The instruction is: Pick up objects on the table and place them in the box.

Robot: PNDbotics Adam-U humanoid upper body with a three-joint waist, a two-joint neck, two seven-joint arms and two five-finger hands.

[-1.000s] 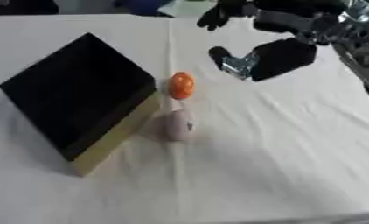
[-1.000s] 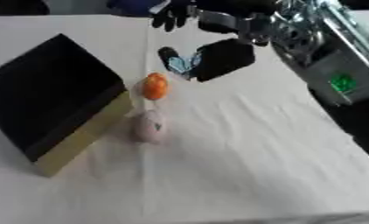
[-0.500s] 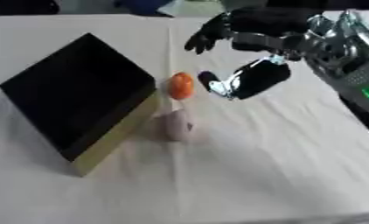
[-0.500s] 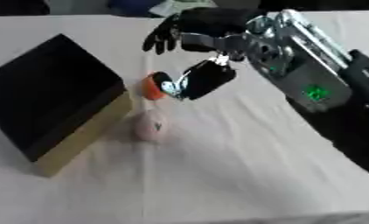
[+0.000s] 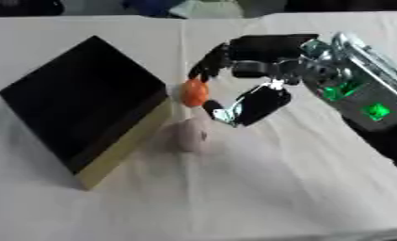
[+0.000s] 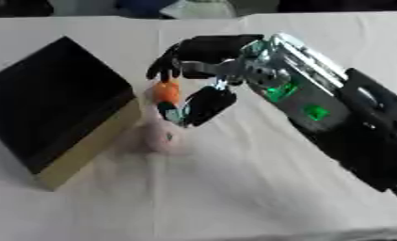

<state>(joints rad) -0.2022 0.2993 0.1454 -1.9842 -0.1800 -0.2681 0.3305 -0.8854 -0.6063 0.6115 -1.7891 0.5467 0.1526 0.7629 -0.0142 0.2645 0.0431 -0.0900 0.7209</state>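
Note:
A small orange round thing point(image 5: 194, 93) lies on the white cloth beside the box. Just in front of it lies a pale pink rounded thing point(image 5: 189, 135). The box point(image 5: 78, 110) is black on top with tan sides and stands at the left, turned corner-on. My right hand point(image 5: 264, 47) reaches in from the right. Its fingers point(image 5: 208, 62) arch over the top of the orange thing, and its thumb point(image 5: 250, 106) hangs just right of it, above the pink thing. The hand is open above the orange thing, which still rests on the cloth. No left hand shows.
The white tablecloth point(image 5: 259, 188) covers the whole table, with a fold line running from the far edge. Dark and blue shapes point(image 5: 152, 5) lie past the far edge. My right forearm point(image 5: 358, 94) with green lights crosses the right side.
My right hand has come down and to the left from the far right, until its fingers and thumb hover above the orange thing. The box and both small things have stayed put.

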